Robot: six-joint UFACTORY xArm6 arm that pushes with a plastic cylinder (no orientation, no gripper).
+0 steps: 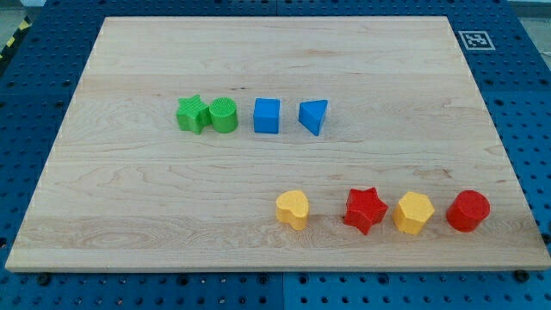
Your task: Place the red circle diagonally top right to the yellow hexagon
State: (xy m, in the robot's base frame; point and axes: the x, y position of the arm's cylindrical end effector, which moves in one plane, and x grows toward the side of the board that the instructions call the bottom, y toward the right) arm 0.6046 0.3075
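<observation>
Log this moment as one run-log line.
tip: not in view | red circle: right of yellow hexagon, same row, apart | red star: left of hexagon | placement: not done

I think I am working in a robotics lab: a wooden worktop [155, 215] lies on a blue perforated base [508, 52], with a printed marker tag [475, 40] at 1 o'clock.

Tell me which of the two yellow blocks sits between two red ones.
The yellow hexagon, flanked by the red star and red circle. The yellow heart has red only on the view's right. My tip isn't visible.
</observation>
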